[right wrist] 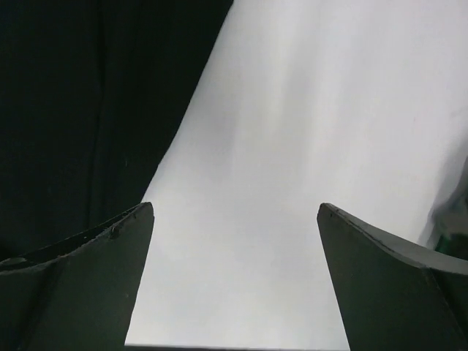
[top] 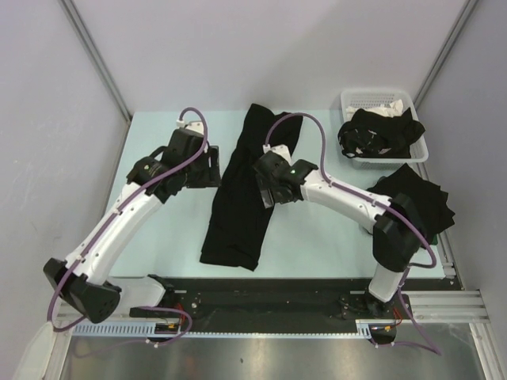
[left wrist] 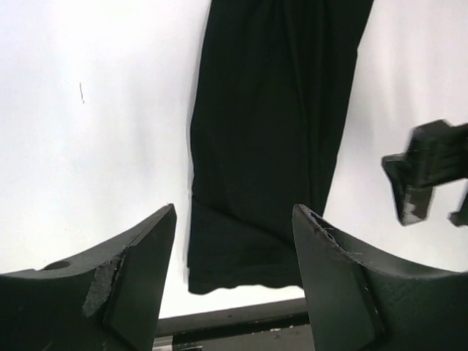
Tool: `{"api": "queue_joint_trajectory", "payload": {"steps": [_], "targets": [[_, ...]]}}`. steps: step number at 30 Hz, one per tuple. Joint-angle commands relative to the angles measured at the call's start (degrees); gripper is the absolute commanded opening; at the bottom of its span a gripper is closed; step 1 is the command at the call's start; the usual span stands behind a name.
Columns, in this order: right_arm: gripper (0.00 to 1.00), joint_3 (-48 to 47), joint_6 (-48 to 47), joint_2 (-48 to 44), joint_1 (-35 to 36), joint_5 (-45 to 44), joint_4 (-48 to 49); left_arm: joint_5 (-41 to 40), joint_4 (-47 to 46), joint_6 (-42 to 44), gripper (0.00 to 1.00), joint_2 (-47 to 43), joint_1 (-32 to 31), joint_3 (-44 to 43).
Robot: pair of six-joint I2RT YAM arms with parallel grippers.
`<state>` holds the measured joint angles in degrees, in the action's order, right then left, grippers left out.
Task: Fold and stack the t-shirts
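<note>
A black t-shirt (top: 242, 198), folded into a long narrow strip, lies along the middle of the table; it also shows in the left wrist view (left wrist: 270, 146) and the right wrist view (right wrist: 73, 110). My left gripper (top: 208, 169) is open and empty, just left of the strip; in its own view (left wrist: 234, 210) it hovers over the strip's near end. My right gripper (top: 266, 192) is open and empty at the strip's right edge, over bare table in its own view (right wrist: 235, 208). It also shows in the left wrist view (left wrist: 431, 172).
A white slotted basket (top: 354, 98) at the back right holds crumpled black shirts (top: 380, 133). Another black shirt (top: 424, 198) lies on the table's right side under the right arm. The pale table (top: 158, 237) ends at a black rail (top: 261, 289).
</note>
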<state>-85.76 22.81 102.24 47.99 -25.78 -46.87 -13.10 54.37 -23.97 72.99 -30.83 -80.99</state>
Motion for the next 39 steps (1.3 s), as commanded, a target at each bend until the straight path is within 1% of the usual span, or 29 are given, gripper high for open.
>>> {"api": "queue_joint_trajectory", "payload": {"steps": [1, 4, 5, 6, 7, 8, 10, 16, 20, 21, 29, 34, 39], "targets": [[1.0, 1.38, 11.63, -5.03, 5.25, -1.98, -0.68, 1.57, -1.63, -0.99, 0.71, -3.64, 0.16, 3.11], [1.0, 3.21, 15.67, -5.64, 8.52, -2.52, 0.46, 3.51, -1.81, -2.13, 0.71, -6.1, 0.24, 5.49], [1.0, 4.27, 17.95, -6.25, 10.18, -2.17, 2.99, 3.61, -1.72, -2.31, 0.71, -7.24, 0.16, 6.36], [1.0, 6.28, 19.63, -7.04, 10.89, -2.08, 4.75, 3.61, -1.64, -2.57, 0.71, -7.77, 0.24, 6.89], [1.0, 10.91, 20.86, -9.23, 11.42, -0.43, 9.56, 3.96, -1.63, -2.58, 0.71, -8.21, 0.16, 7.33], [1.0, 13.83, 23.31, -10.2, 12.12, 0.72, 11.87, 4.14, -1.46, -2.49, 0.71, -8.91, 0.16, 8.03], [1.0, 19.02, 25.09, -12.14, 12.83, 1.35, 16.0, 4.92, -1.37, -2.66, 0.71, -9.53, 0.07, 8.74], [1.0, 24.31, 28.87, -13.99, 15.82, 0.29, 18.74, 4.58, -1.02, -2.75, 0.71, -12.43, -0.2, 11.12], [1.0, 28.08, 32.03, -14.69, 17.66, 0.38, 24.36, 4.67, -0.93, -2.75, 0.71, -12.87, -0.46, 11.99], [1.0, 28.62, 33.25, -14.7, 18.45, 0.12, 26.11, 4.58, -1.02, -2.75, 0.71, -12.87, -0.55, 12.26], [1.0, 31.96, 40.29, -14.43, 25.4, -5.42, 28.68, 4.84, -1.63, -2.66, 0.71, -12.0, -0.99, 13.67], [1.0, 33.55, 43.9, -12.5, 28.47, -5.95, 30.43, 5.28, -1.81, -2.66, 0.71, -12.43, -1.16, 14.46], [1.0, 33.55, 45.39, -10.57, 29.97, -6.04, 31.31, 5.19, -1.46, -2.58, 0.71, -12.96, -1.6, 15.25]]}}
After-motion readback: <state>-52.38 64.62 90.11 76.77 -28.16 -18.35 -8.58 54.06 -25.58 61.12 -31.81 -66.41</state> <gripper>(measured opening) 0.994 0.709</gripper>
